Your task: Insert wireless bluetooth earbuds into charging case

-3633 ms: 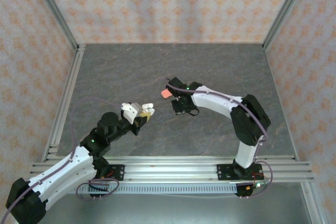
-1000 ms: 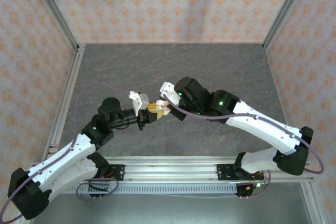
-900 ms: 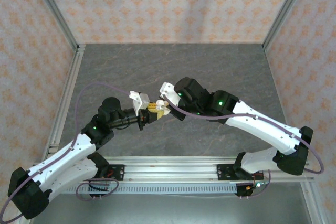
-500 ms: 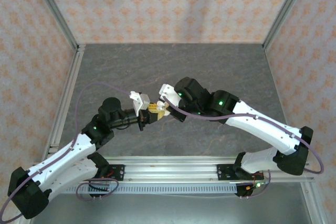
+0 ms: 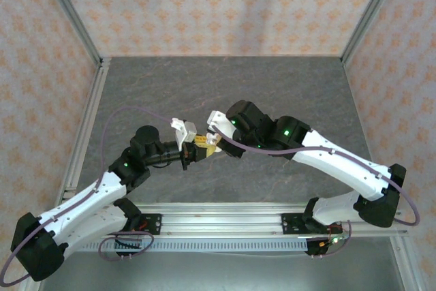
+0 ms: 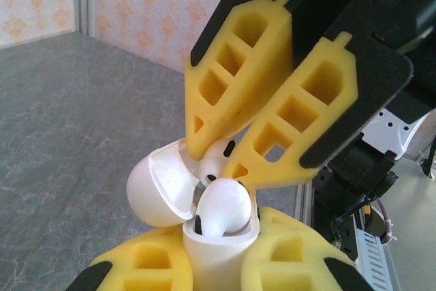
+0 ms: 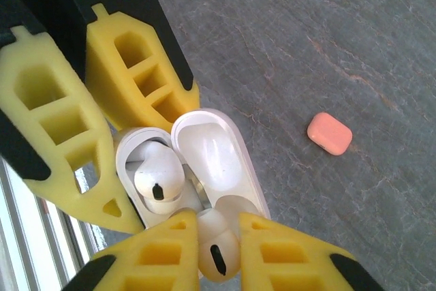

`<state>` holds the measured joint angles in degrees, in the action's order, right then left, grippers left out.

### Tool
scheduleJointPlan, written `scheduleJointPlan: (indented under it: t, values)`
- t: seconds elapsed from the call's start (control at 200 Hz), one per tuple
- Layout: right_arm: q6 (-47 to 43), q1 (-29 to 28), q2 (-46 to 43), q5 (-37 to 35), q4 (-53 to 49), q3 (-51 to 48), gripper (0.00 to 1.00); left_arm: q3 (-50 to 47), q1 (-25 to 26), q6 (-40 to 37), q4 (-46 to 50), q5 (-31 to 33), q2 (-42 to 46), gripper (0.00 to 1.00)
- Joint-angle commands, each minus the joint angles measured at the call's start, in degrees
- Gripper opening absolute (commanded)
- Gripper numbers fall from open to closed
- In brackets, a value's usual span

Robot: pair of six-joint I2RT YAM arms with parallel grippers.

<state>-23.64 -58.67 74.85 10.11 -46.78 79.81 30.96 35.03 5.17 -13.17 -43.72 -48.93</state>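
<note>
A dark grey, marble-veined table (image 5: 272, 86) lay inside an aluminium frame (image 5: 225, 210) backed by walls (image 5: 225, 5) papered in peach florals, and a closed salmon-pink case (image 7: 330, 133) rested on the stone, well apart from the grippers. The left arm (image 5: 95, 195) and right arm (image 5: 327, 158) bent inward and met over the table's middle. The left gripper (image 6: 218, 236) was clamped on a white charging case (image 6: 214, 260) whose lid (image 6: 160, 185) stood open, one white earbud (image 6: 225, 206) seated inside. The right gripper (image 7: 219, 221) came at the case's mouth from above, its fingertips close on either side of a second white earbud (image 7: 216, 253), though whether they truly pinched it could not be told.
</note>
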Motion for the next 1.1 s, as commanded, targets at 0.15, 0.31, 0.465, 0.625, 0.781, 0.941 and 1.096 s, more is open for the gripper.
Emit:
scheduleJointPlan:
  t: [0.15,0.31,0.465,0.625,0.781,0.941,1.096]
  values:
    - [1.8,-0.7,-1.5,1.6,-1.3,3.3,0.25,2.6,0.4,1.1,-6.0,1.3,0.4,0.0]
    - [2.2,-0.7,-1.5,1.3,-1.6,4.0,0.27,3.1,0.5,1.0,-5.2,1.3,0.6,0.0]
    - [2.3,-0.6,-1.8,1.7,-2.0,4.7,0.27,3.2,0.5,0.8,-4.6,1.4,0.9,0.0]
    - [2.6,-0.6,-1.8,1.9,-3.4,5.8,0.31,2.9,0.6,0.9,-4.9,1.5,1.5,0.0]
    - [3.0,-0.6,-1.9,2.1,-4.3,6.7,0.32,2.9,0.6,1.0,-4.9,1.6,1.8,0.0]
    - [3.2,-0.7,-2.0,2.0,-5.0,7.6,0.33,2.8,0.6,0.8,-4.4,1.7,2.3,0.0]
    - [4.1,-0.7,-3.0,1.8,-4.9,9.5,0.35,2.4,0.7,0.8,-4.7,2.2,2.4,0.0]
